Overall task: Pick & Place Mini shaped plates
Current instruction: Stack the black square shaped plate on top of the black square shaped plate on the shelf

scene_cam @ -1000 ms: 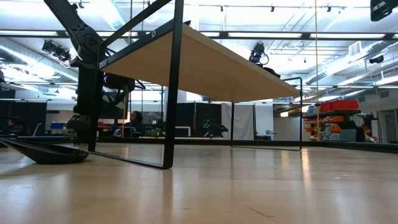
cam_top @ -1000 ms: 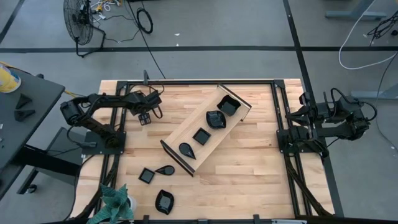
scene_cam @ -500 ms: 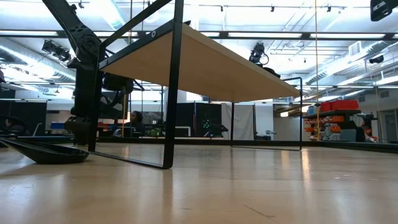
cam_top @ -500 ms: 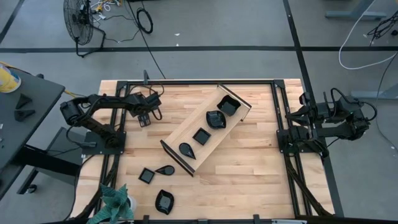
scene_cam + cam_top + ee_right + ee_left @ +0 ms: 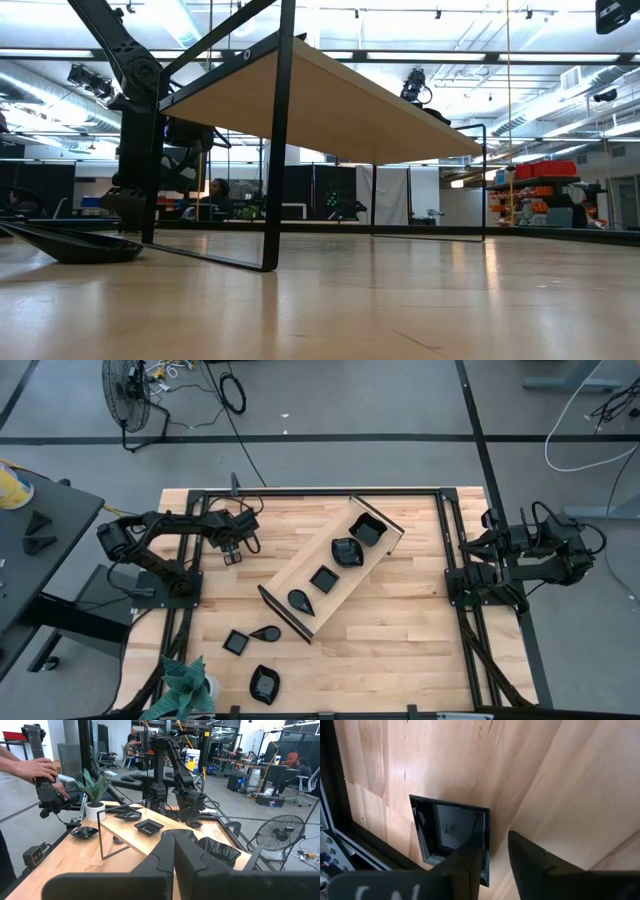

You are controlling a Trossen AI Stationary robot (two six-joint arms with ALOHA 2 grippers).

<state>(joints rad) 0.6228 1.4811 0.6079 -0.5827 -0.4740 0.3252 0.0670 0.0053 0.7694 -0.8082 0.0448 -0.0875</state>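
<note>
Near the table's far-left corner, a glossy black square plate (image 5: 451,836) lies flat beside the black frame rail (image 5: 350,832). Left gripper (image 5: 496,851) straddles its rim, fingers (image 5: 470,857) closing around the edge, not yet gripping, contact unclear. Bare wood lies open toward the tray (image 5: 330,570), which holds four plates. Three more plates (image 5: 252,650) sit near the front-left. Right gripper (image 5: 174,851) is closed, empty, parked right.

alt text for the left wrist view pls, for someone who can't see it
The left gripper is closing its two dark fingers over one edge of a small glossy black square plate lying on the light wooden table. A black frame rail runs along the table edge beside the plate.
</note>
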